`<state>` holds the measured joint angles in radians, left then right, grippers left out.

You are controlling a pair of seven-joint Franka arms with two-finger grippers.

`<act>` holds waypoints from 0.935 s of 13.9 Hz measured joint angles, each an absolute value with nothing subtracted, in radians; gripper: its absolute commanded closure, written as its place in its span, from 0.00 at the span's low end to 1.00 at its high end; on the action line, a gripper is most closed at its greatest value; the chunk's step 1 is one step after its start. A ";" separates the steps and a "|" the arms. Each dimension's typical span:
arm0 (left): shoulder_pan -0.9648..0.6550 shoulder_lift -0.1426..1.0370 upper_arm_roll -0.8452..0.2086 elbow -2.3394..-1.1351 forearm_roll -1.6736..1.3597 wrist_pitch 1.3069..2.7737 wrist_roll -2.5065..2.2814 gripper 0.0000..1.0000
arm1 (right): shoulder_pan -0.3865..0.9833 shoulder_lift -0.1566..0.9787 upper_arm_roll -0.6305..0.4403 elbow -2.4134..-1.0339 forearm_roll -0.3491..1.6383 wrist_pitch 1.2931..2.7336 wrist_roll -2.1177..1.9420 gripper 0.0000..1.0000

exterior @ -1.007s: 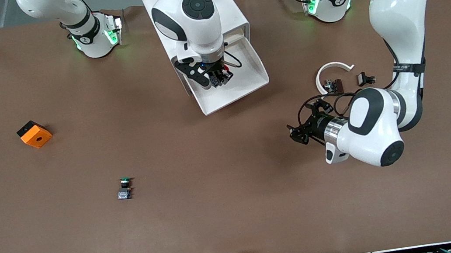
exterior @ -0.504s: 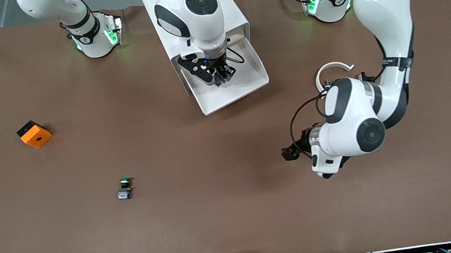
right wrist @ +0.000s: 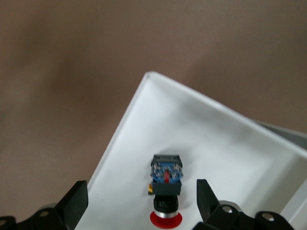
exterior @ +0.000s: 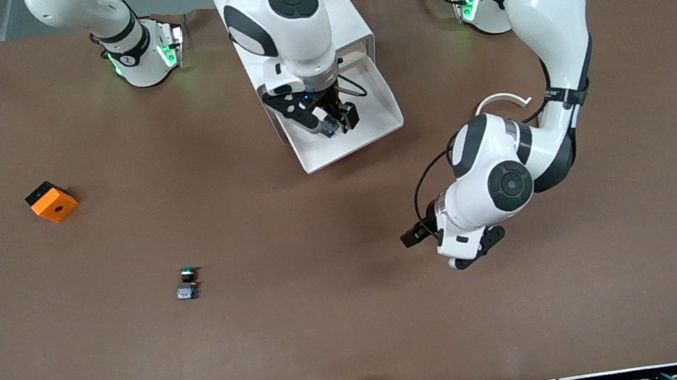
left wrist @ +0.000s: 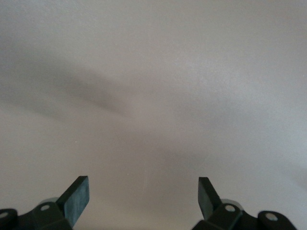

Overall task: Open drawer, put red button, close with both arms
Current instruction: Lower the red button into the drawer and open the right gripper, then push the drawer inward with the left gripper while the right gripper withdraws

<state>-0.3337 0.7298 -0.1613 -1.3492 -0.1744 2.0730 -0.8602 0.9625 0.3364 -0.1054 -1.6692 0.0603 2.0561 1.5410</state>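
Button (right wrist: 165, 199) lies in the pulled-out drawer (exterior: 370, 129), red cap toward the wrist camera, between the spread fingers of the right end effector (exterior: 335, 121), which grips nothing and hangs just over the drawer, so the drop looks done. The left end effector (left wrist: 143, 199) hangs wide open and empty over bare counter (exterior: 331, 323), nearer the front camera than the drawer, probably placed to help push it shut.

Small dark lettering on the right arm (exterior: 277, 10) upper link and on the left arm (exterior: 554, 95) black band, too small to read. Digit-like mark on the right arm's base (exterior: 128, 59), possibly "1", uncertain. Nothing else legible.
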 measured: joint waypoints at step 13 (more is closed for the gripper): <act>-0.487 0.589 -0.165 -1.576 -0.090 2.148 -0.894 0.00 | 0.322 0.173 -0.121 -1.479 0.081 1.540 0.404 0.00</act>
<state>-0.4869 0.5885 -0.1650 -1.5755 -0.0896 2.1479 -0.8938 0.3218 0.1732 -0.1206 -1.4791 0.0811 1.5399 0.4042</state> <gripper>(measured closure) 0.000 0.000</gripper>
